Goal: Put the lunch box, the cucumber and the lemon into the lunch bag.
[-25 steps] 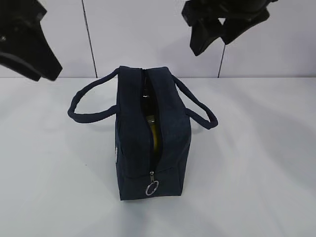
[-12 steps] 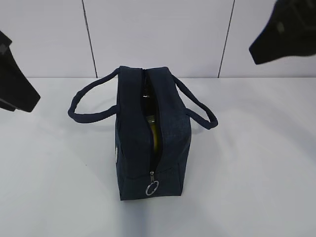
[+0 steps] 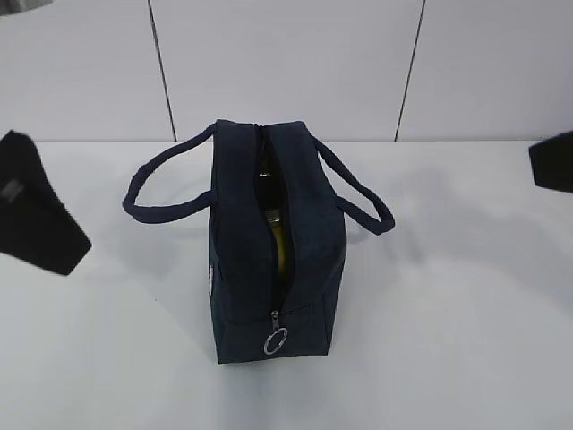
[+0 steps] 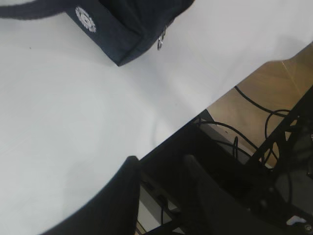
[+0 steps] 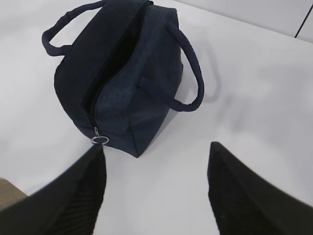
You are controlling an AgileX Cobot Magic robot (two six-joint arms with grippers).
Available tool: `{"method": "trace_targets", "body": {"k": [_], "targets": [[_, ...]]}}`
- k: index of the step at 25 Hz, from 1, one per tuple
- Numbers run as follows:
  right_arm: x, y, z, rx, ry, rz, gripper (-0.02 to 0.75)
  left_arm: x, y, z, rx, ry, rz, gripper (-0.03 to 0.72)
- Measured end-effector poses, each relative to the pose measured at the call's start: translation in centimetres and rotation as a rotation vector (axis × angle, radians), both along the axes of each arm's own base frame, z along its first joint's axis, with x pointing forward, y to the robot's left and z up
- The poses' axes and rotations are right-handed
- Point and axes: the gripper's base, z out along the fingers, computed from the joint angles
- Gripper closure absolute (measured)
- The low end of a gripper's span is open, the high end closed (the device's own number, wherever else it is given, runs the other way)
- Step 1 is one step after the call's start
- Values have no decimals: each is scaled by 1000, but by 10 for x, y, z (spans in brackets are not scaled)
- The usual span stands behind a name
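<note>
- Beyond my right jaws, which are spread and empty, the lunch bag stands on the worktop, unzipped.
- Left jaws look parted, holding nothing.
- Something yellow-green shows inside, so packing seems finished.

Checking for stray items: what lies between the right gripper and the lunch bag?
Only bare white table between right gripper and lunch bag, in the right wrist view.

The exterior view looks down at a slant on the bag, centre frame. Both wrist views look down on it: left wrist's upper left, right wrist's upper left.
</note>
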Motion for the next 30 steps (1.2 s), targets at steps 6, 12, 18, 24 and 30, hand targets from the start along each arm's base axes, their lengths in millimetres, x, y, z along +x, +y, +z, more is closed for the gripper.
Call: {"method": "trace_targets", "body": {"k": [6,12,18,24,30], "targets": [[-25,-11,-7,38,-36,24,265,-23,12,-15,14,44,18,506],[-45,-6,-26,131,-54,156,265,-43,27,-13,-23,26,23,509],[-54,-2,-48,165,-66,250,265,-59,40,1,-86,-34,22,508],[-53,-2,-51,165,-76,250,265,-61,41,2,-87,-36,21,508],[-50,0,-74,132,-117,277,265,-56,41,0,-56,-58,27,508]]}}
